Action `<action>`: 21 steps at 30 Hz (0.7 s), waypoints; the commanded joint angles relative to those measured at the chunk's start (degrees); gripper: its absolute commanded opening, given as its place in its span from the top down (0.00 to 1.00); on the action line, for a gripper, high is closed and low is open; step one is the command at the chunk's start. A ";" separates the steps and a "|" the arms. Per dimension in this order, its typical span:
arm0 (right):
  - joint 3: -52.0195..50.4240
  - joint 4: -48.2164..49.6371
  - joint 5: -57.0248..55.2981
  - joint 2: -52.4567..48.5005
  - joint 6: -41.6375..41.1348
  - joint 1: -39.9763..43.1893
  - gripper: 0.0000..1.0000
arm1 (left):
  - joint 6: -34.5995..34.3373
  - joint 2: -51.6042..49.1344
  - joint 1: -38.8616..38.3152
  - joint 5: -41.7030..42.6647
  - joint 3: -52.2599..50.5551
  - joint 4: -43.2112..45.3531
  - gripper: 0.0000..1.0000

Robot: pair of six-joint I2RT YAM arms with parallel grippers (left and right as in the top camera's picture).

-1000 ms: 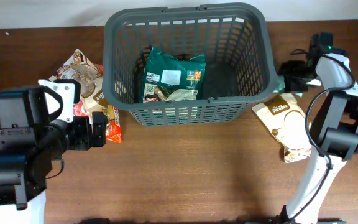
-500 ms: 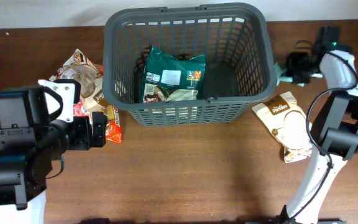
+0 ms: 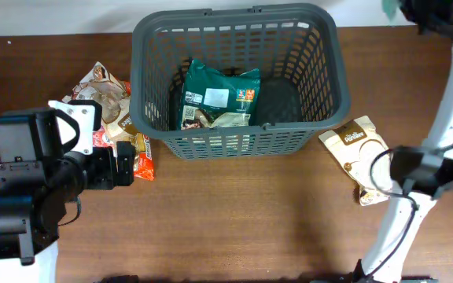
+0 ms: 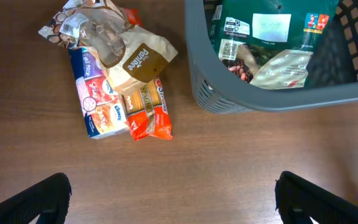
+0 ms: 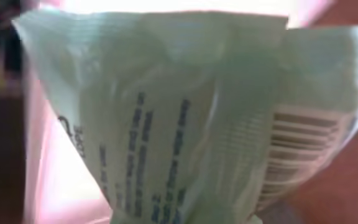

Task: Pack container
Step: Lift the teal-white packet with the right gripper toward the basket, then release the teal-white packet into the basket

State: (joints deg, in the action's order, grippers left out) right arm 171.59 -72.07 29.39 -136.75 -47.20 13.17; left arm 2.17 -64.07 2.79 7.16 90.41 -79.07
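Note:
The container (image 3: 234, 17) is a large dark grey lattice basket at the back middle of the table; its near corner (image 4: 291, 99) shows in the left wrist view. A dark green snack bag (image 3: 219, 98) lies inside it (image 4: 272, 37). My right gripper (image 3: 415, 9) is raised at the far right corner, past the basket's rim, shut on a pale green packet (image 5: 185, 124) that fills the blurred right wrist view and hides the fingers. A teal sliver of that packet (image 3: 389, 8) shows overhead. My left gripper (image 4: 179, 199) hangs open over bare table, left of the basket (image 3: 124, 165).
A pile of snack packets (image 3: 108, 110) lies left of the basket: a beige pouch (image 4: 135, 56), a blue-white packet (image 4: 98, 102) and an orange-red one (image 4: 148, 112). A beige round-window packet (image 3: 360, 153) lies right of the basket, by the right arm's base (image 3: 415, 177).
My right gripper shut on the pale green packet beside the basket's right wall, then rose and swung to the far right corner. The left arm has not moved.

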 commanded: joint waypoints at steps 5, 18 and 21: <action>8.13 -11.06 -0.96 1.38 27.45 -13.57 0.96 | 0.90 0.07 0.37 0.98 -0.07 0.09 0.01; -4.66 -25.18 -27.04 1.36 37.77 -28.26 0.96 | 0.87 0.07 0.37 1.01 -0.07 0.09 0.01; -13.27 -23.50 -29.11 1.36 37.79 -28.13 0.96 | 0.87 0.07 0.37 1.01 -0.07 0.09 0.01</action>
State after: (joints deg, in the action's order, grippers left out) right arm 164.27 -96.47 5.82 -135.70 -11.11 -15.46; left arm 2.17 -64.07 2.79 7.16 90.41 -79.02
